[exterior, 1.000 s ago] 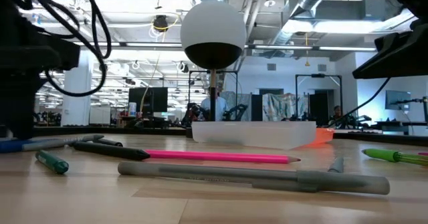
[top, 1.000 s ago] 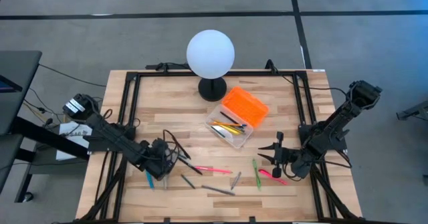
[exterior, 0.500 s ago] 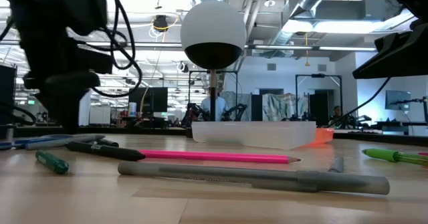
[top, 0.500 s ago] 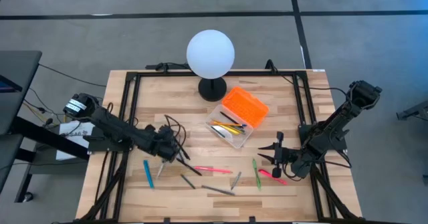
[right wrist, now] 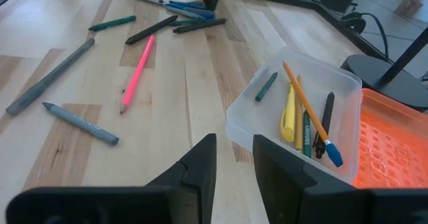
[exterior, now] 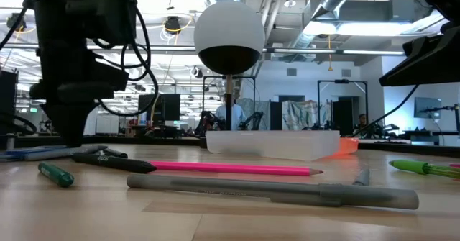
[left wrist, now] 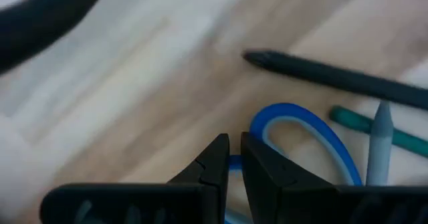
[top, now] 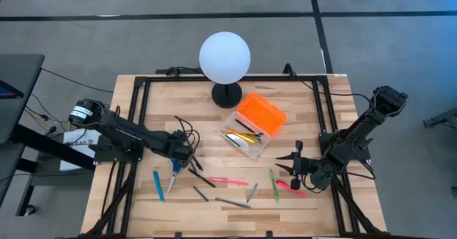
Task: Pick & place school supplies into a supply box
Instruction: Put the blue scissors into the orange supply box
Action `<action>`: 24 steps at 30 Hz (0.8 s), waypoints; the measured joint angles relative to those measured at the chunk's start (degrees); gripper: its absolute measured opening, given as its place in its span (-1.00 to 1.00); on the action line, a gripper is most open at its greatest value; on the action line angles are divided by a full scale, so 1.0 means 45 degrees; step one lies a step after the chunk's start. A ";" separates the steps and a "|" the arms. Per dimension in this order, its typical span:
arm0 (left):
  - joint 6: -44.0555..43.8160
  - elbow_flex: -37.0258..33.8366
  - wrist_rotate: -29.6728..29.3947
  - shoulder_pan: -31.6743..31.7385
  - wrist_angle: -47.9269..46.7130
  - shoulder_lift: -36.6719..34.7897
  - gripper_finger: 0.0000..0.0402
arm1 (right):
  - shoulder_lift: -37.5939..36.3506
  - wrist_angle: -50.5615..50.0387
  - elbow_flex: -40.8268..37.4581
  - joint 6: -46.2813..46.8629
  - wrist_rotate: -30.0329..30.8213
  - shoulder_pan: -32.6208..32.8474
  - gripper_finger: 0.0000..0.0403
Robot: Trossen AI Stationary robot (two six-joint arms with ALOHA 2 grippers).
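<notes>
The scissors (left wrist: pixel 301 127) lie on the table left of the supply box (top: pixel 251 127). My left gripper (left wrist: pixel 231 158), fingers nearly closed, hovers above the blue handle loop, aligned for pickup. My right gripper (right wrist: pixel 233 158), half-open and empty, waits near the box.

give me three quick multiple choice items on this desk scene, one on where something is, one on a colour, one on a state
1. Where does the supply box stand?
A. in front of the lamp base, mid-table
B. at the table's near left corner
C. off the table

2. What colour is the box lid?
A. green
B. orange
C. white

3. How are the left gripper fingers?
A. wide apart over bare wood
B. out of sight
C. nearly together at the blue scissors handle

Answers: 1 A, the high view shows it just below the globe lamp. 2 B, bright orange beside the clear body. 3 C, the left wrist view shows a thin gap beside the blue loop.
</notes>
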 joint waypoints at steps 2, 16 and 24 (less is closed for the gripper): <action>-0.0235 0.0000 0.0119 -0.0223 0.0107 0.0000 -0.83 | 0.0002 -0.0002 0.0000 0.0000 0.0000 -0.0036 -0.54; -0.0455 0.1370 -0.1008 -0.1132 -0.0339 -0.0005 -0.83 | 0.0010 -0.0168 0.0001 0.0435 0.0000 -0.0044 -0.54; -0.2068 0.1695 0.0861 -0.2107 -0.1066 -0.0010 -0.86 | 0.0010 -0.0160 0.0000 0.0452 -0.0002 -0.0044 -0.54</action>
